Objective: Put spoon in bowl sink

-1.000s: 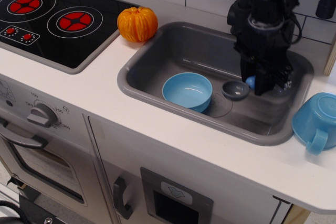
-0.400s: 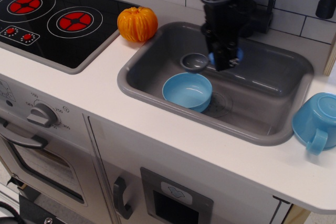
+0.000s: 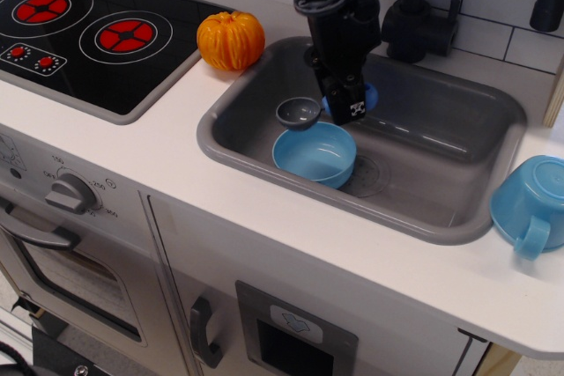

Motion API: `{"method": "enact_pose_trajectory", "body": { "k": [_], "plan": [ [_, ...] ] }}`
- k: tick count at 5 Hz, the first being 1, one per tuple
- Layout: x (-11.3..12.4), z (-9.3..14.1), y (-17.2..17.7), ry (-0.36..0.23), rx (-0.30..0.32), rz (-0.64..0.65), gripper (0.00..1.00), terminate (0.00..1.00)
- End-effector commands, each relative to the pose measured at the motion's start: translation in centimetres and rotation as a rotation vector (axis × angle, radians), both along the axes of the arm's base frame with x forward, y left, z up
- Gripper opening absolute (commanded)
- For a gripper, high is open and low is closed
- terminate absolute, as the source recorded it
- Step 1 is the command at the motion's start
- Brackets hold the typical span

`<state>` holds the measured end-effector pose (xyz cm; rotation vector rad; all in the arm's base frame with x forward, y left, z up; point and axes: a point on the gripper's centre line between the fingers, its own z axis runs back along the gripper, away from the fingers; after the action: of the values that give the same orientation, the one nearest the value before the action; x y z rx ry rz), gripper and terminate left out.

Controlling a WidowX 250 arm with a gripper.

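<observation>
My black gripper (image 3: 348,105) is shut on the light blue handle of the spoon (image 3: 300,112) and holds it in the air over the sink (image 3: 441,209). The spoon's dark grey scoop sticks out to the left, just above the far left rim of the light blue bowl (image 3: 315,152). The bowl stands upright on the sink floor, left of the middle, and nothing shows in it. Most of the handle is hidden between my fingers.
An orange toy pumpkin (image 3: 231,40) sits on the counter at the sink's far left corner. A black stove top (image 3: 88,33) lies to the left. A black tap (image 3: 423,15) rises behind the sink. A light blue cup with a handle (image 3: 533,204) lies on the counter at the right.
My gripper has lifted the spoon from the sink's right floor and carried it left, now over the bowl's far left rim. The bowl has not moved.
</observation>
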<state>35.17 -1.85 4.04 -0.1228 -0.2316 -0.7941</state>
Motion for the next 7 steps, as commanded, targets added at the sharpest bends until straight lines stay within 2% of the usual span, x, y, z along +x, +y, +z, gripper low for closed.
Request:
{"method": "enact_pose_trajectory", "body": {
  "k": [1, 5, 6, 7],
  "plan": [
    [0.7, 0.7, 0.5, -0.111, -0.024, 0.001, 0.0, 0.0],
    [0.1, -1.6, 1.5, -0.109, 0.027, 0.001, 0.0, 0.0],
    [-0.1, -1.1, 1.6, -0.094, -0.008, 0.026, 1.0, 0.0],
    [-0.2, -0.8, 1.6, -0.107, -0.008, 0.041, 1.0, 0.0]
  ]
}}
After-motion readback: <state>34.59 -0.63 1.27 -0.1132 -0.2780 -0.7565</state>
